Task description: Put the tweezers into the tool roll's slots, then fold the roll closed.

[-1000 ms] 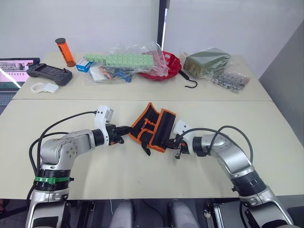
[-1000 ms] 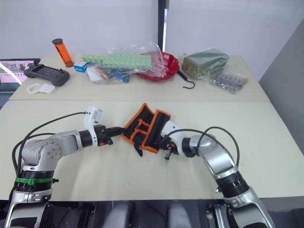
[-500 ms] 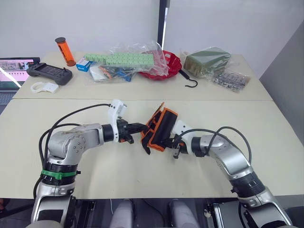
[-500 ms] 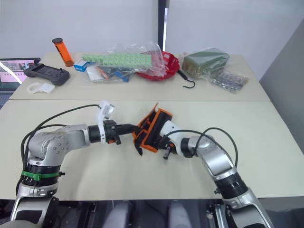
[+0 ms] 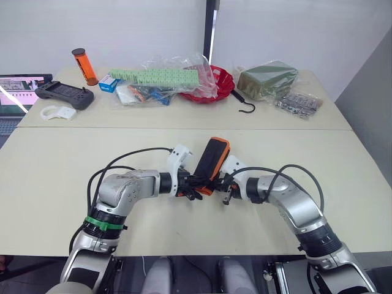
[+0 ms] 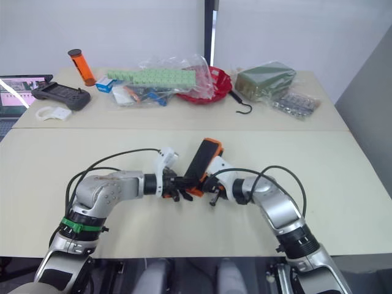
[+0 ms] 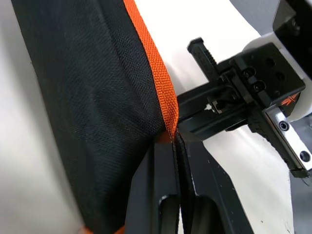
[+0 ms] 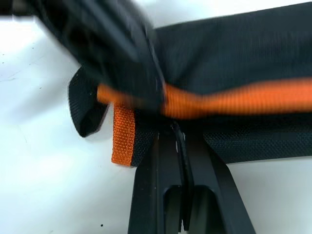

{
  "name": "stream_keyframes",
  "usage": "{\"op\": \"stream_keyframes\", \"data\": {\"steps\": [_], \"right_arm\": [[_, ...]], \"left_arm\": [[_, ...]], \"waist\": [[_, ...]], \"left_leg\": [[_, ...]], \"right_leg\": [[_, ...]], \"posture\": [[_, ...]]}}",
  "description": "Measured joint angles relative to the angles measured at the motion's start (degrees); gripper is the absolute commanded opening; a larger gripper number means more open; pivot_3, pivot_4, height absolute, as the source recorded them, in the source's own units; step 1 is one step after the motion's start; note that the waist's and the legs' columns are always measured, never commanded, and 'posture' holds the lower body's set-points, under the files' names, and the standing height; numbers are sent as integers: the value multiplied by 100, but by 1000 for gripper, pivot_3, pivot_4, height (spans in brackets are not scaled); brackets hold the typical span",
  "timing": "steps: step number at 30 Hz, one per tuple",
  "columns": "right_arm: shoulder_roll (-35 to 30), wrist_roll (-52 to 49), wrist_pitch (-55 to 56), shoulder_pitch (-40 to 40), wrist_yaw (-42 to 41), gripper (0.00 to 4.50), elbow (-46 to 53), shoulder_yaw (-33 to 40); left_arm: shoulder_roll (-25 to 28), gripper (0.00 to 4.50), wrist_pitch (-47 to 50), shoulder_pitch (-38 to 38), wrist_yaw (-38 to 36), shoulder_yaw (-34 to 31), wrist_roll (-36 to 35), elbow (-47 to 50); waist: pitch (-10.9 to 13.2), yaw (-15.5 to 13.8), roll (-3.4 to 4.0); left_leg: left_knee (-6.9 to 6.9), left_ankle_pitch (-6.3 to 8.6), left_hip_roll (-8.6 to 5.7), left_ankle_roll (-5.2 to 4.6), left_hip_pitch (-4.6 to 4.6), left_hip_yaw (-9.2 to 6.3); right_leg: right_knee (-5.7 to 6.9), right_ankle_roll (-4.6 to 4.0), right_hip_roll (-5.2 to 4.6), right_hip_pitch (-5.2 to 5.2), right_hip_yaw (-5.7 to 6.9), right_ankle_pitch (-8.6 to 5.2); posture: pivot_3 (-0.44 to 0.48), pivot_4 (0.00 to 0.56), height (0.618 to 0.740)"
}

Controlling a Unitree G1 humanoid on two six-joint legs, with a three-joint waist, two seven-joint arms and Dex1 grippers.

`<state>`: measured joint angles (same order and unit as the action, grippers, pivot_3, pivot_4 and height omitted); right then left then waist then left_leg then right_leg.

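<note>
My left gripper (image 5: 197, 187) is pinched tight on the orange edging of the tool roll (image 5: 212, 158), its two black fingers (image 7: 168, 195) pressed together over the woven tape where the flap folds back. My right gripper (image 5: 218, 182) is clamped the same way on the roll's lower edge from the opposite side, its fingers (image 8: 170, 195) meeting beside a short orange tab (image 8: 122, 134). The two grippers sit almost touching, with the roll between them, lying folded over on itself near the middle of the cream table (image 5: 184, 226).

The roll reaches from both grips as a narrow folded strip, tilted toward my right arm, its long axis running away from me. The raised flap leans over my right gripper, so closing it means carrying the top edge rightward and down; my left arm holds the moving flap and my right pins the base. The fabric is coarse black nylon weave, limp enough to sag, bound in stiff bright orange webbing.

I cannot see the slots or any tweezers.

Farther back lie a black metal hook (image 5: 246, 105), a red bowl (image 5: 222, 86) under crinkled clear bags, a green packet (image 5: 267, 78), an orange tube (image 5: 83, 67) and a dark handheld controller (image 5: 64, 94).
</note>
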<state>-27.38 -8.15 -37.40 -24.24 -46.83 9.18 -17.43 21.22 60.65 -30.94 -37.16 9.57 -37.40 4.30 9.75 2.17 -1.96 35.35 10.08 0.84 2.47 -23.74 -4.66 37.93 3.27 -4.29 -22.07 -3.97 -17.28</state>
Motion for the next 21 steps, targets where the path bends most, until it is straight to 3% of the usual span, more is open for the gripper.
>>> {"op": "stream_keyframes", "data": {"steps": [15,21], "right_arm": [[-148,-107,-202,109,72,0,159,84],[-470,-679,-848,-79,-137,0,619,571]], "left_arm": [[-269,44,-283,-11,-18,304,658,-398],[-149,44,-308,59,-218,462,821,-361]], "waist": [[-2,-66,1],[-3,-64,4]], "left_leg": [[0,0,-1,-3,63,-1],[-6,1,0,-5,63,0]], "right_leg": [[-29,3,-2,79,4,-2],[-33,3,-1,78,4,-2]], "posture": [[0,150,740],[0,150,740]]}}
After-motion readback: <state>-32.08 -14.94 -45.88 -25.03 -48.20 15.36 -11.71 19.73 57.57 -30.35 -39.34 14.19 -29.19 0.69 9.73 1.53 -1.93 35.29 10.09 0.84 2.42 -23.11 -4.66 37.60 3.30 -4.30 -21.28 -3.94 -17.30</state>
